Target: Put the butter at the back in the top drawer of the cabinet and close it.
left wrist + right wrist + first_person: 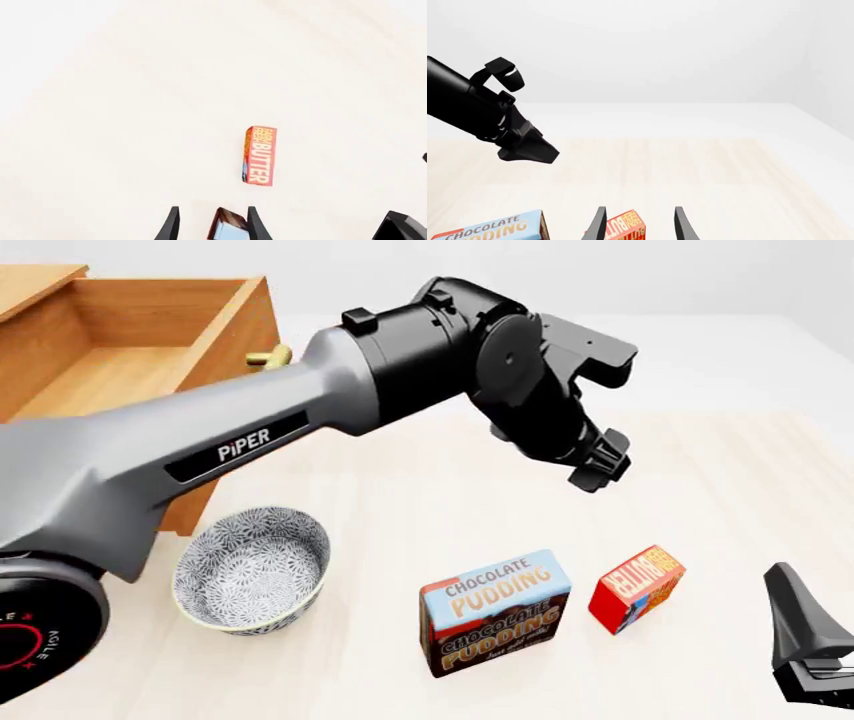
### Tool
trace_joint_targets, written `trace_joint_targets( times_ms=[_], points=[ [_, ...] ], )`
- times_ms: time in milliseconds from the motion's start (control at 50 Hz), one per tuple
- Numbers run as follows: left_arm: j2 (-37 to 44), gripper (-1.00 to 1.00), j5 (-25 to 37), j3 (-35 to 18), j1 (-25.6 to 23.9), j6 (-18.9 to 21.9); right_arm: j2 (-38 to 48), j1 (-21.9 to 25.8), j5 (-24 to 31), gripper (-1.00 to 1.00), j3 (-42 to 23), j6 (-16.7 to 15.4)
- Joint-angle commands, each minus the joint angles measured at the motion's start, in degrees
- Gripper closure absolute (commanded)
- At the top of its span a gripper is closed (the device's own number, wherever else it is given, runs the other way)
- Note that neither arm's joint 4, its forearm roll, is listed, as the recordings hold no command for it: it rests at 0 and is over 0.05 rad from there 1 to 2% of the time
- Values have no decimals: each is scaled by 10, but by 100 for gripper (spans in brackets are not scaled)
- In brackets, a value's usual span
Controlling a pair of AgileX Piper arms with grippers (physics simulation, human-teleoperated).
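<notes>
The butter, a small red box, stands on the table to the right of the pudding box. In the left wrist view the butter lies well beyond my open left gripper, which hangs high above the table with nothing in it. In the front view the arm's fingers show at its end. My right gripper is open too, with the butter showing past its fingers. The right gripper sits nearer and to the right of the box, apart from it. The top drawer of the cabinet stands pulled out, its inside bare.
A blue-and-brown Chocolate Pudding box stands left of the butter. A patterned bowl sits further left, beside the cabinet. The brass drawer handle sticks out just behind my left arm, which crosses over the table.
</notes>
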Motion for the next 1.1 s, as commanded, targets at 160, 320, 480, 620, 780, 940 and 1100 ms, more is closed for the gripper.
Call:
trace_joint_targets(
  times_ms=[160,320,480,620,780,940,1100],
  points=[
    [46,-100,10,-37,-22,-9,0,0,0,-100,0,0],
    [55,-100,13,-47,-29,-14,0,0,0,-100,0,0],
    [65,-100,12,-52,-32,-17,0,0,0,-100,0,0],
    [71,-100,14,-61,-42,-28,0,0,0,-100,0,0],
    [81,-100,14,-66,-48,-32,0,0,0,-100,0,0],
    [87,-100,17,-72,-59,-41,0,0,0,-100,0,0],
    [93,-100,18,-76,-57,-40,0,0,0,-100,0,0]
  ],
)
